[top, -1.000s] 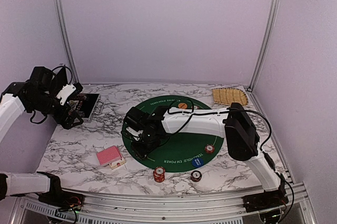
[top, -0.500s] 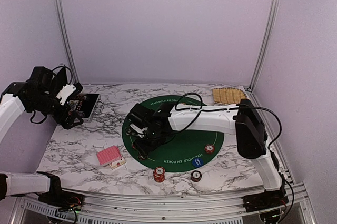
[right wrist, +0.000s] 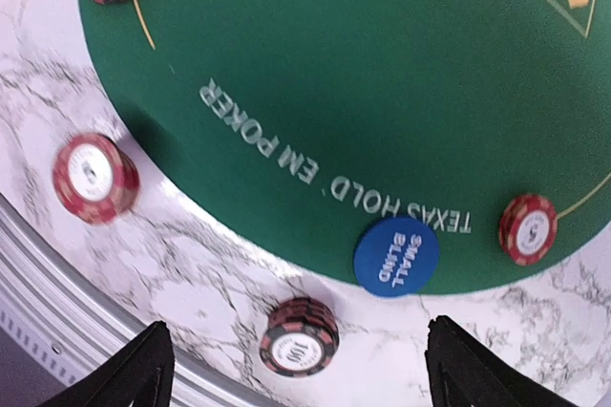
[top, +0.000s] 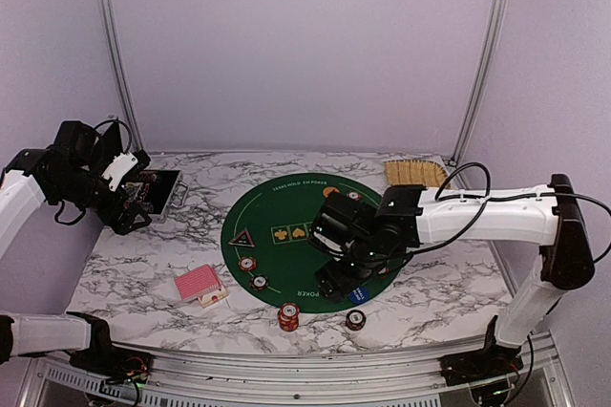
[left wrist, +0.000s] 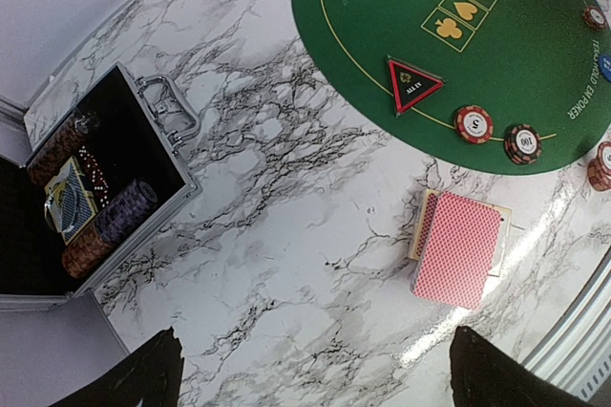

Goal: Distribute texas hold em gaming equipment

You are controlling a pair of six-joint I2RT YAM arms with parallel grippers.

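A round green poker mat [top: 296,211] lies mid-table. On its left edge sit a black triangular marker [top: 241,238] [left wrist: 412,85] and two poker chips [top: 246,264] [left wrist: 474,123] [left wrist: 522,143]. My right gripper [top: 336,285] [right wrist: 296,378] hovers open over the mat's front right edge, nothing between its fingers. Below it lie a blue disc [right wrist: 396,256], a dark chip stack [right wrist: 301,335] [top: 355,319], a red chip stack [right wrist: 94,178] [top: 288,315] and a single chip [right wrist: 528,228]. The red-backed playing cards [top: 199,284] [left wrist: 458,247] lie front left. My left gripper [top: 131,214] [left wrist: 315,378] hangs open and empty, high by the case.
An open black-and-silver case [top: 155,193] [left wrist: 95,206] holding chip stacks and a card deck sits at the back left. A tan woven tray [top: 415,173] lies at the back right. An orange disc [top: 331,192] rests on the mat's far side.
My right arm has swung from the mat's left side to its front right edge, jaws opening wider. Two chips now show beside the triangle. The left arm has not moved.
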